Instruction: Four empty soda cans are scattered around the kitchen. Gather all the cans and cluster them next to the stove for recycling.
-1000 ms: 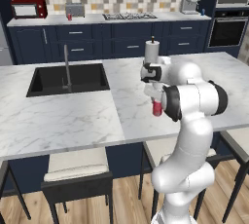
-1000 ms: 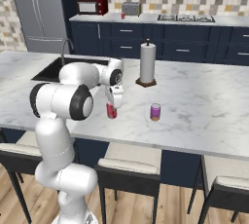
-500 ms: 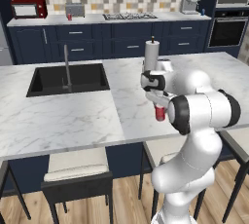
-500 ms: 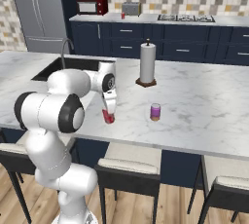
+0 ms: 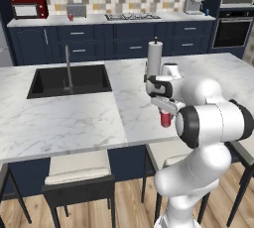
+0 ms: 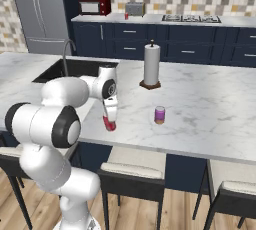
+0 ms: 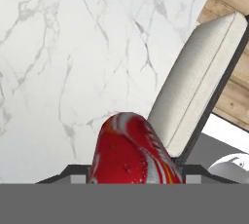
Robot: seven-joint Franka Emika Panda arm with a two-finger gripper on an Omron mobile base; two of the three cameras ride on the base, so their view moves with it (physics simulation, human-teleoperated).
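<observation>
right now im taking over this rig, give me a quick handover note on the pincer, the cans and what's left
Pincer: shut on a red can, near the island's front edge, by the sink side.
Purple can: upright on the island counter, in front of the paper-towel roll.
Another small red can stands on the back counter near the toaster, left of the stove.
Done: one can gripped; none beside the stove yet.
Left: carry this can to the stove, then fetch the purple one and the others. A fourth can, a blue one, is on the back counter by the coffee machine.

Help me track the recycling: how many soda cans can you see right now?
4: a red can in the gripper, a purple can on the island, a small red one and a blue one on the back counter.
</observation>
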